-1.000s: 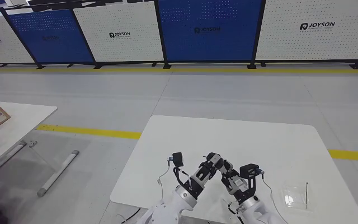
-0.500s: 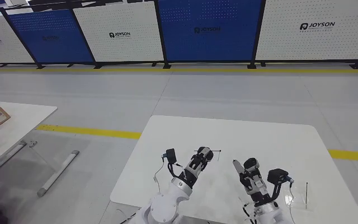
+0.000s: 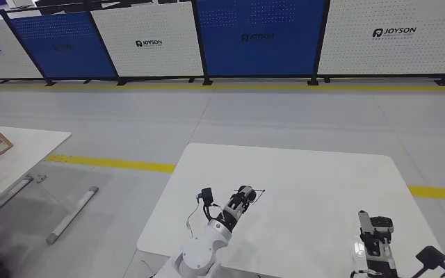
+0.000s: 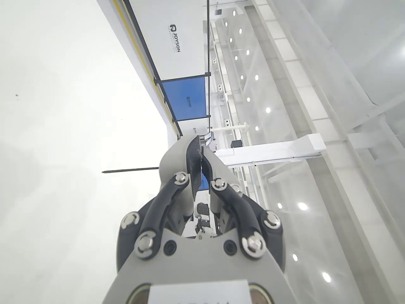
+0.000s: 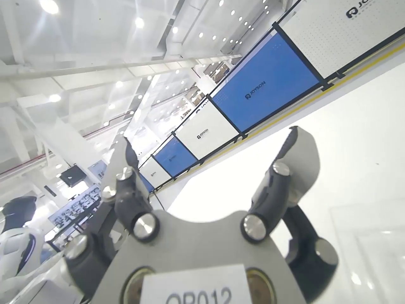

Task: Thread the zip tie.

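The right gripper [image 5: 210,139] has swung well away, wide open and empty; the left gripper [image 4: 201,147] clamps the thin black plastic zip tie [image 4: 129,170].

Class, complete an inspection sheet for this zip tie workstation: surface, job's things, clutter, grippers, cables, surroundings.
Surface: white table.
Job's things: black zip tie, its tip sticking out sideways from the left gripper.
Clutter: clear tray near the right gripper.
Grippers: left gripper shut on the zip tie; right gripper open, holding nothing.
Cables: thin cable looping at the left arm's wrist.
Surroundings: blue and white panels, yellow floor line, second table.
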Robot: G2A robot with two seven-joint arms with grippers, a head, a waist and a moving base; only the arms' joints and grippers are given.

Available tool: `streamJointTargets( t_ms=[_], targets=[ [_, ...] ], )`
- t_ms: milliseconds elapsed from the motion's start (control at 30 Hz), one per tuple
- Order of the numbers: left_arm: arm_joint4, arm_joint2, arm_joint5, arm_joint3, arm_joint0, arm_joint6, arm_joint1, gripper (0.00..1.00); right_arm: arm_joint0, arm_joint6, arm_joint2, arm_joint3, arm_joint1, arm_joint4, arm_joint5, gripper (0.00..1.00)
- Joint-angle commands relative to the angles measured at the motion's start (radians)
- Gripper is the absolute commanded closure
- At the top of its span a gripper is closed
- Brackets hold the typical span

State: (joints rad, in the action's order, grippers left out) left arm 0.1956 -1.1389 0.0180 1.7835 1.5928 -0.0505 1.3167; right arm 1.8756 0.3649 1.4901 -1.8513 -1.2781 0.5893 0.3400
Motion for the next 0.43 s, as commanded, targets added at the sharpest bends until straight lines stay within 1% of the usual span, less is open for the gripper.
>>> streamJointTargets(
  t_ms=[0, 400],
  targets=[
    [0.0, 0.0, 0.0, 0.0, 0.0, -0.001, 0.0, 1.0, 0.0, 0.0, 0.0, 0.0, 0.0, -0.001, 0.0, 0.0],
    [0.0, 0.0, 0.0, 0.0, 0.0, -0.001, 0.0, 1.0, 0.0, 0.0, 0.0, 0.0, 0.0, -0.001, 0.0, 0.0]
  ],
)
